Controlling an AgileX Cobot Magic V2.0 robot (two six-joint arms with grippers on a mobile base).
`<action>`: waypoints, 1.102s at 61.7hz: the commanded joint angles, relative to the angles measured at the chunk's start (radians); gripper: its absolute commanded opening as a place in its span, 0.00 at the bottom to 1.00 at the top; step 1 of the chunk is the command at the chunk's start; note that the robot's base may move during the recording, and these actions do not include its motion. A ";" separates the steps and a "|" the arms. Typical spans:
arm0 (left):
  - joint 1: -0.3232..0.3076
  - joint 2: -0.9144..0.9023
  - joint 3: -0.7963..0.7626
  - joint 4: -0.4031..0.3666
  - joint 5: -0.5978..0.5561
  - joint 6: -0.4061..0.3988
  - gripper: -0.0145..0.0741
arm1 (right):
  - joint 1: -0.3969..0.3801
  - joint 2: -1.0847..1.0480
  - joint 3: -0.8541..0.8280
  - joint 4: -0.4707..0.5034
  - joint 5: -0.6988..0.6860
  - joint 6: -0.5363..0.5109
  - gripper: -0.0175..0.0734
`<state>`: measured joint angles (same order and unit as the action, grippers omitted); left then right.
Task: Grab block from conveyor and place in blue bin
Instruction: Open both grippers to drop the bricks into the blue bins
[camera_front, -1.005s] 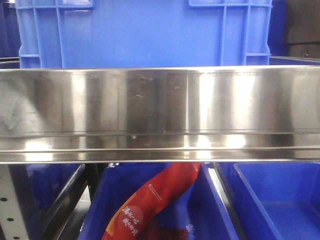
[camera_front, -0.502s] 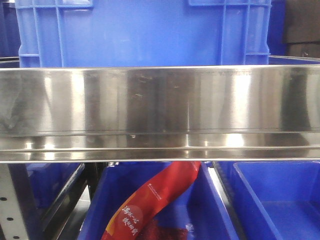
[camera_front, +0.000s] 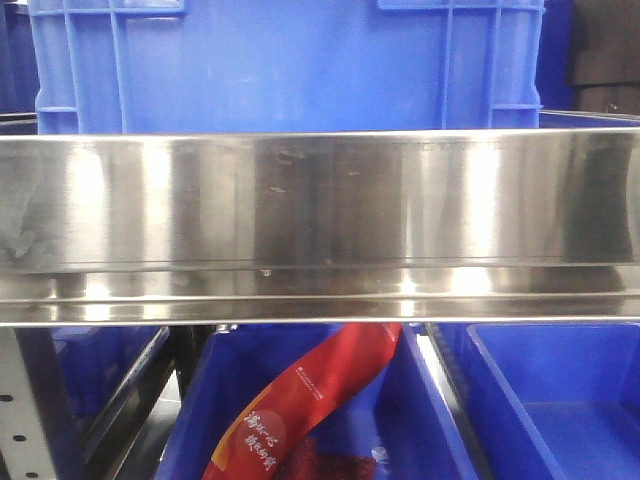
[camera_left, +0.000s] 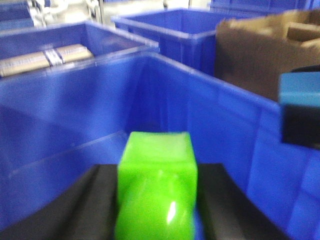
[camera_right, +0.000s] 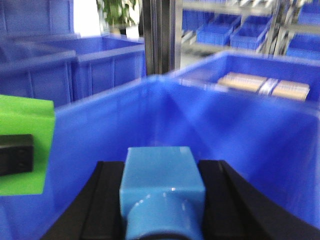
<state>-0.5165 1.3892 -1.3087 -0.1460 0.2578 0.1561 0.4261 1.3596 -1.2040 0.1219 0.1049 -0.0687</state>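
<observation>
Filling the front view from edge to edge is a brushed steel rail (camera_front: 320, 225), running level left to right, with a big blue crate (camera_front: 290, 65) standing behind it and more blue bins below; one lower bin (camera_front: 310, 420) holds a red printed packet (camera_front: 300, 405) lying on a slant. The conveyor belt itself can't be made out from here.

Over to the wrists, and both arms hang above the same deep blue bin (camera_left: 75, 115) (its walls fill both pictures). The left gripper (camera_left: 156, 200) is clamped on a green block (camera_left: 157, 175): black fingers (camera_left: 65, 210) flank it on either side, and the block's long axis runs straight away from the camera, its squared end pointing into the bin's far corner. The right gripper (camera_right: 162, 200) grips a light blue block (camera_right: 162, 187) the same way, end-on, long axis pointing forward toward the bin's inner corner.

Each camera catches the other arm's block at its edge, green at the left of the right wrist view, blue at the right of the left one.

Around them: neighbouring blue bins, one holding tan boxes (camera_left: 42, 57), a brown cardboard carton (camera_left: 260, 50), shelving racks (camera_right: 250, 25) stocked with small blue bins, and a potted plant (camera_right: 117, 12) at the back.
</observation>
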 joint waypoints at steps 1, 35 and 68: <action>-0.006 -0.006 -0.010 -0.009 -0.023 0.002 0.61 | 0.003 0.007 -0.013 0.003 -0.032 -0.005 0.63; 0.049 -0.071 -0.021 -0.056 -0.044 0.000 0.04 | -0.032 -0.037 -0.023 0.005 -0.090 -0.003 0.02; 0.164 -0.524 0.391 -0.094 -0.044 0.000 0.04 | -0.196 -0.453 0.374 0.022 -0.085 -0.001 0.02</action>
<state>-0.3572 0.9431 -1.0227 -0.2469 0.2184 0.1578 0.2363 0.9822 -0.9118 0.1421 0.0326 -0.0687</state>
